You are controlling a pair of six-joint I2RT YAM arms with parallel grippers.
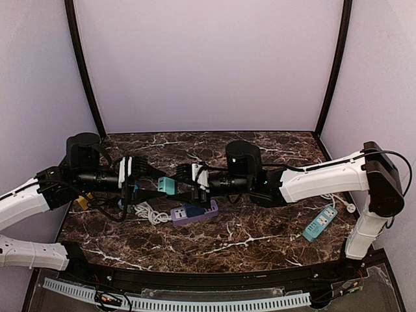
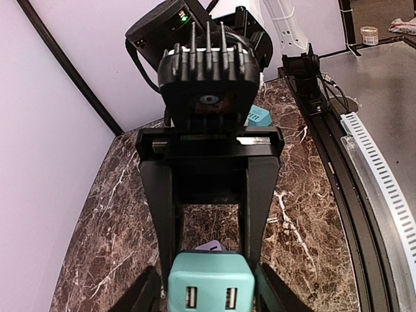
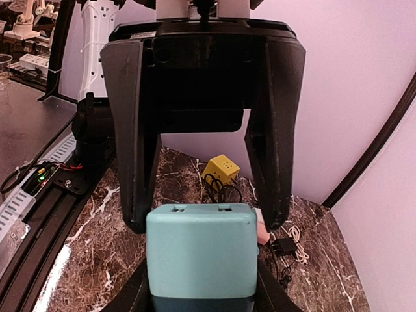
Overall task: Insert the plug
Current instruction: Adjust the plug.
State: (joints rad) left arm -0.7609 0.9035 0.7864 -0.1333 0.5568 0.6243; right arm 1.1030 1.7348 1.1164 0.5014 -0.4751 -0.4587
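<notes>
The plug (image 1: 167, 186) is a teal cube held in the air between my two grippers, which face each other over the table's middle. My right gripper (image 3: 200, 296) is shut on its sides. My left gripper (image 2: 208, 296) flanks the other end, where two USB slots face its camera; a thin dark gap shows on one side, so its grip is unclear. In the top view the left gripper (image 1: 156, 184) and right gripper (image 1: 181, 182) nearly meet. A purple power strip (image 1: 195, 212) lies on the marble just below, its tip (image 2: 209, 246) showing under the cube.
A coiled white cable (image 1: 153, 213) lies left of the purple strip. A teal power strip (image 1: 320, 223) lies at the right. A yellow cube adapter (image 3: 221, 171) sits by the left wall, a small black charger (image 3: 283, 246) near it. Walls close three sides.
</notes>
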